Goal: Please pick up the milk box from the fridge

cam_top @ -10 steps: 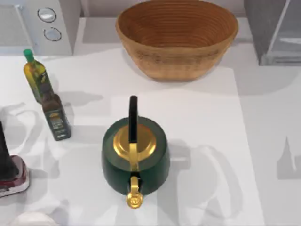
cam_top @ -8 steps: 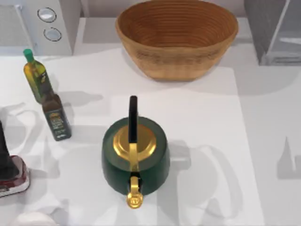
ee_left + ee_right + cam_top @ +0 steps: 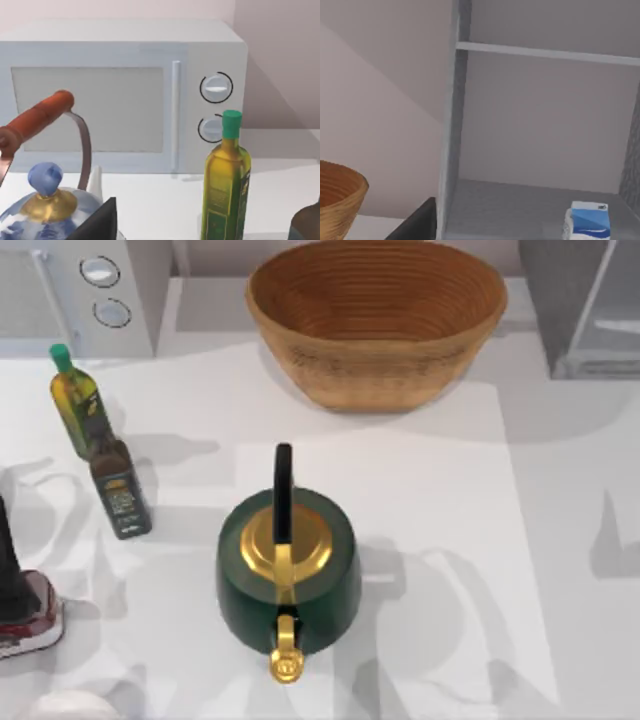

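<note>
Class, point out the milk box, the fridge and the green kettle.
milk box (image 3: 590, 220), right wrist view, blue front face.
fridge (image 3: 451, 125), right wrist view, grey side wall edge.
green kettle (image 3: 288, 550), top view, gold lid.

The fridge (image 3: 580, 300) is cut by the top view's upper right corner, so its interior stays hidden there. In the right wrist view the milk box (image 3: 587, 221) runs off the lower edge. The white appliance (image 3: 85, 290) and the red-and-white object (image 3: 28, 615) are cropped too.
</note>
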Robot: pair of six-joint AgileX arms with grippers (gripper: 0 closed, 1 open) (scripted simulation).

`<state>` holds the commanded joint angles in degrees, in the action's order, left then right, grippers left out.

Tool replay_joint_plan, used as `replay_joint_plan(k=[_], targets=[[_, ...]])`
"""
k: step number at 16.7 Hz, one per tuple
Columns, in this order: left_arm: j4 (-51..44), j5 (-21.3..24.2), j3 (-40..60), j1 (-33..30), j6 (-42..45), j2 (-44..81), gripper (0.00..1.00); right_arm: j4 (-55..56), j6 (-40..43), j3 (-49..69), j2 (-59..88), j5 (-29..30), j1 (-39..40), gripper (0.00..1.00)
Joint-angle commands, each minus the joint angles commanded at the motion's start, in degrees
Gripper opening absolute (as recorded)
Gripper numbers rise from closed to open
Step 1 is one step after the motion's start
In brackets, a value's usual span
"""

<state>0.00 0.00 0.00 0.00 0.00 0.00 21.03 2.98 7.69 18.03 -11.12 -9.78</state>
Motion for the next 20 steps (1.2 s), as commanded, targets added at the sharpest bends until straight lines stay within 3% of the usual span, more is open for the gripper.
replay_joint_plan(k=[7, 13, 20], targets=[[0.0, 0.0, 0.0, 0.0, 0.0, 0.0, 1.0, 34.18, -0.22, 1.5, 40.98, -11.77, -14.17, 1.0], [0.0, 0.0, 0.0, 0.0, 0.0, 0.0, 1.0, 60.08, -2.6, 1.67, 72.01, -16.23, -22.03, 1.0], [0.0, 0.0, 0.0, 0.0, 0.0, 0.0, 1.0, 71.69, -4.01, 2.87, 84.72, -18.34, -20.8, 1.0]])
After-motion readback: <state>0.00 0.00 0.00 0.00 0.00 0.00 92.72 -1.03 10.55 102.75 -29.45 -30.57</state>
